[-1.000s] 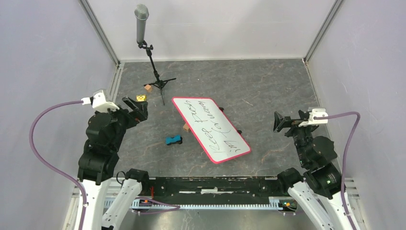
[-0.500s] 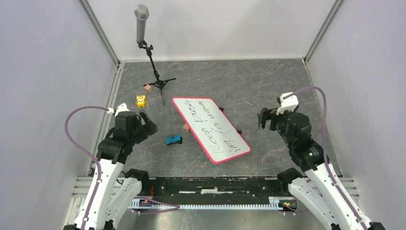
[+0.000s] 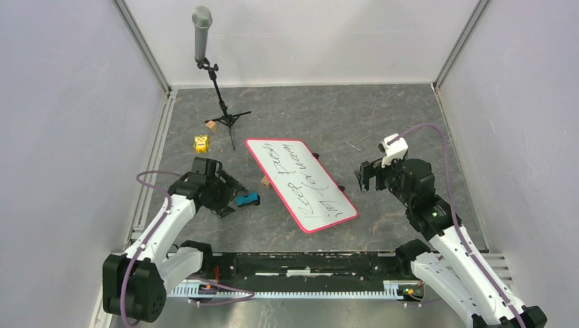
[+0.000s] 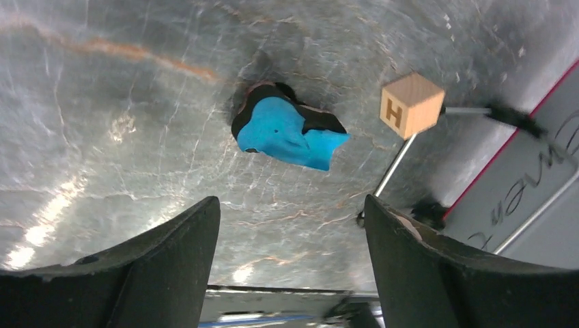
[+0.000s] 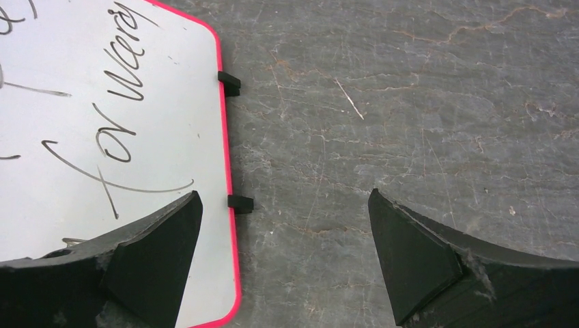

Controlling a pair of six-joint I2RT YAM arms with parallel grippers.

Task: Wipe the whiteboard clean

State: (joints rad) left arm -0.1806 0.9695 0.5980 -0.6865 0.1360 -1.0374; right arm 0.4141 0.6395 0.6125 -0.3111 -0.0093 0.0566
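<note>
The whiteboard [image 3: 301,184] lies slanted mid-table, white with a pink-red rim and black handwriting. A small blue eraser [image 3: 248,199] rests on the table just left of it. My left gripper [image 3: 232,198] is low beside the eraser. In the left wrist view the eraser [image 4: 287,133] sits ahead of the open left gripper [image 4: 292,205], with nothing between the jaws. My right gripper [image 3: 362,178] hovers open by the board's right edge. In the right wrist view the whiteboard [image 5: 102,102] fills the left side, and the right gripper [image 5: 285,195] straddles its rim beside a black clip [image 5: 240,203].
A microphone [image 3: 202,27] on a tripod stands at the back left. Near it lie a yellow toy [image 3: 201,143] and a wooden block [image 3: 212,126]. Another wooden block [image 4: 412,104] marked H sits by the board's left edge, over thin metal stand legs [image 4: 391,171]. Walls close in both sides.
The left arm has swung down and right, bringing its gripper to the blue eraser. The right arm has moved left and forward to the board's right edge.
</note>
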